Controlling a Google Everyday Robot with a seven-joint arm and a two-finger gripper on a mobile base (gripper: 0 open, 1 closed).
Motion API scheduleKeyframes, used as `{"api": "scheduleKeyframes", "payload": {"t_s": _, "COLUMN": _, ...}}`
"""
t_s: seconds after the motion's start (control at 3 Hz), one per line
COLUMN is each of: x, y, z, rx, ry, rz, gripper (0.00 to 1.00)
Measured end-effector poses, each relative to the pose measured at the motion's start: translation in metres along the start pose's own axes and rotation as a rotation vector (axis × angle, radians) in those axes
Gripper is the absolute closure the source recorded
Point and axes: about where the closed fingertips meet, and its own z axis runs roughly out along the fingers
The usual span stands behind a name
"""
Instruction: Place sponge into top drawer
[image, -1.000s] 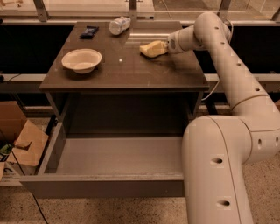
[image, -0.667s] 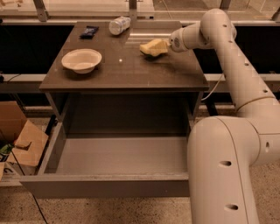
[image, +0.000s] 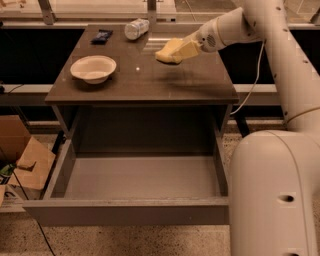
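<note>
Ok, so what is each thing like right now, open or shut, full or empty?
top drawer: pulled open, nothing inside.
sponge: held in the hand, just above the table.
hand: shut on the sponge, over the table's right side.
white bowl: upright, empty.
bottle: lying on its side.

Arm (image: 280, 60) extended, hand (image: 171, 51) aloft, gripping sponge (image: 164, 55)

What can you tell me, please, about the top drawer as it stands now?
The top drawer is a wide, shallow grey-brown box with a plain handleless front and a smooth grey floor. It stands pulled out below the table, level, with nothing in it. The robot's white body hides one front corner. Nothing touches it: the gripper holds the sponge up over the tabletop.
</note>
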Motion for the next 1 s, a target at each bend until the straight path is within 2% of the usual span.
{"api": "scheduleKeyframes", "payload": {"t_s": 0.33, "x": -0.004, "y": 0.041, "z": -0.018, "rx": -0.070, "ry": 0.056, "rz": -0.076, "gripper": 1.00}}
{"api": "scheduleKeyframes", "payload": {"t_s": 0.67, "x": -0.011, "y": 0.081, "z": -0.034, "rx": -0.090, "ry": 0.095, "rz": -0.124, "gripper": 1.00}}
{"api": "scheduleKeyframes", "payload": {"t_s": 1.0, "x": -0.026, "y": 0.123, "z": -0.054, "rx": -0.070, "ry": 0.083, "rz": -0.149, "gripper": 1.00}}
